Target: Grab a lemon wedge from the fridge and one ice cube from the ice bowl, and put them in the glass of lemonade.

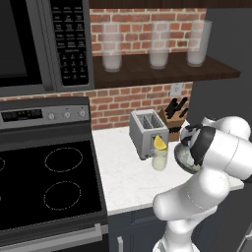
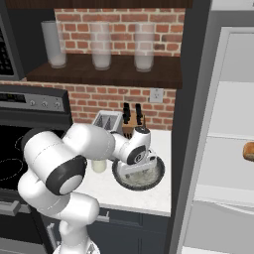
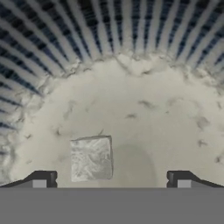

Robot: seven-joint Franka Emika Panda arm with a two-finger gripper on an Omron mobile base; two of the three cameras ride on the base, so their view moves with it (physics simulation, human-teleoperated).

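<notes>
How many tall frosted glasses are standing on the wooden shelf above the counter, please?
3. On the wooden shelf, in a row against the brick wall: a left glass, a middle glass and a right glass, nearest the fridge. None appears hidden.

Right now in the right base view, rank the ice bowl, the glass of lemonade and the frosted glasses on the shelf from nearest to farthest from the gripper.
1. ice bowl: directly under the open gripper.
2. glass of lemonade: on the counter left of the bowl, behind the arm.
3. frosted glasses: high on the shelf, well above.
</notes>
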